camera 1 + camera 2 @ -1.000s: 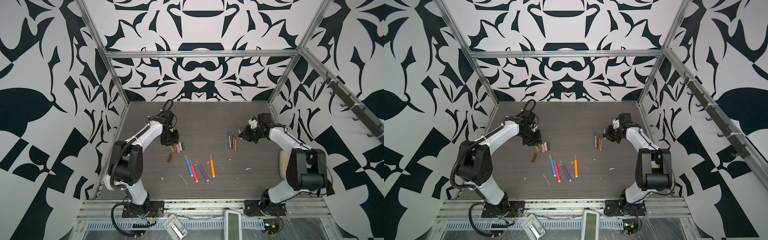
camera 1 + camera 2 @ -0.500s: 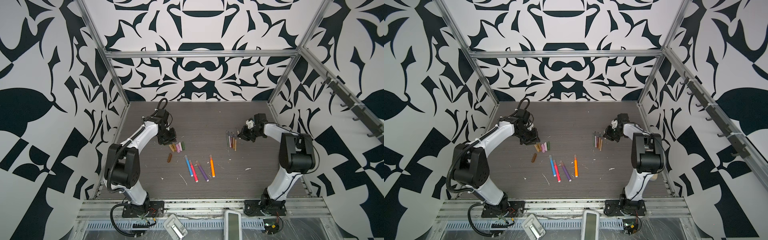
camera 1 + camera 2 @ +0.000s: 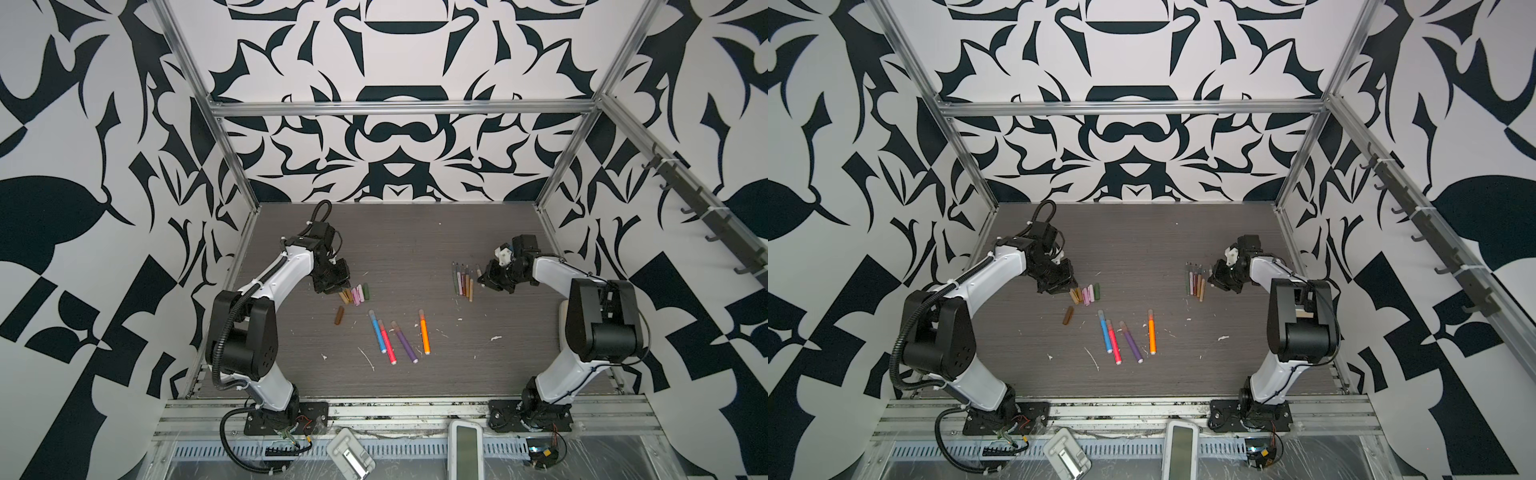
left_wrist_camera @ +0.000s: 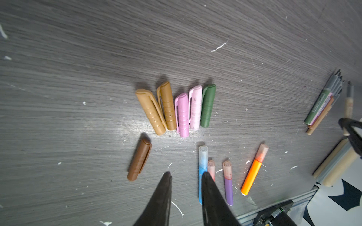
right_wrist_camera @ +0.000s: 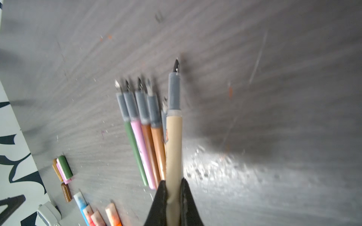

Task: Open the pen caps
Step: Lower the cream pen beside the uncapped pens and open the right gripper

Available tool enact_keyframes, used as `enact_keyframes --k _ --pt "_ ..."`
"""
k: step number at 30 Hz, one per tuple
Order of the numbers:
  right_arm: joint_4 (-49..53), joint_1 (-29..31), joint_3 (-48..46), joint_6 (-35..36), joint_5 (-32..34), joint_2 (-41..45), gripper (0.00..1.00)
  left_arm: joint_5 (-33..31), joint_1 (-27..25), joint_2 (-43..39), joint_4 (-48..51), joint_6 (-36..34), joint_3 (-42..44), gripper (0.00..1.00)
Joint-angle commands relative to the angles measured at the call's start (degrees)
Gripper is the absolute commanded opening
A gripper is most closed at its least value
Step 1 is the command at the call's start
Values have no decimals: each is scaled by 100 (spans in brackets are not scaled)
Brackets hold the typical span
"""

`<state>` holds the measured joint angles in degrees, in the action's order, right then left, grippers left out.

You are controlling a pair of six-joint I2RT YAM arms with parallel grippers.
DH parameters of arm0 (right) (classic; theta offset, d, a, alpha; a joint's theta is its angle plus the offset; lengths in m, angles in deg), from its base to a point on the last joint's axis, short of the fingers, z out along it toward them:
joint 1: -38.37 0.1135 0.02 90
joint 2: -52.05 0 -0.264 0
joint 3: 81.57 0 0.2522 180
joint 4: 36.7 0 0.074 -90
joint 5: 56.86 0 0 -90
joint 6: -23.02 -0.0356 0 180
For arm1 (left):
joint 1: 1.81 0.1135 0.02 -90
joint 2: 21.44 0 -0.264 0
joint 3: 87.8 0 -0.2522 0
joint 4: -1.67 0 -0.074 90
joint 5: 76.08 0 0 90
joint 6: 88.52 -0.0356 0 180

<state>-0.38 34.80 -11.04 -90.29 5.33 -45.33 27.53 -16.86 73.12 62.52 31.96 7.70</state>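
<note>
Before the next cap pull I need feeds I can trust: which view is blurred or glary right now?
Right wrist view: motion-blurred, table streaked, the lying pens' nibs soft, bright glare patch beside the beige pen in the right pincer. Left wrist view: sharp, pen caps casting short shadows, faint sheen on the table nearby. Both top views: sharp, evenly lit, capped pens tiny.

White walls (image 3: 399, 62) with bold black leaf shapes enclose a white-flecked dark grey wood-grain tabletop (image 3: 407, 241); silver aluminium rails (image 3: 399, 108) frame the edges; dark hooks (image 3: 712, 218) line one wall.
</note>
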Motion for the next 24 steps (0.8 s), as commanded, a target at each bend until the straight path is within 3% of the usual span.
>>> enact_keyframes --k 1,5,9,13,24 --pt "98 -21 -183 131 54 193 3 124 22 103 18 81 -141 30" --pt "56 -21 -304 121 -55 185 9 160 19 176 38 81 -222 29" --pt "3 -21 -287 107 -151 123 26 160 19 176 40 107 -230 29" --pt "32 -21 -161 63 -206 27 37 160 19 148 51 127 -204 30" --pt "22 -28 0 -96 -392 -165 40 146 19 49 -18 219 158 30"
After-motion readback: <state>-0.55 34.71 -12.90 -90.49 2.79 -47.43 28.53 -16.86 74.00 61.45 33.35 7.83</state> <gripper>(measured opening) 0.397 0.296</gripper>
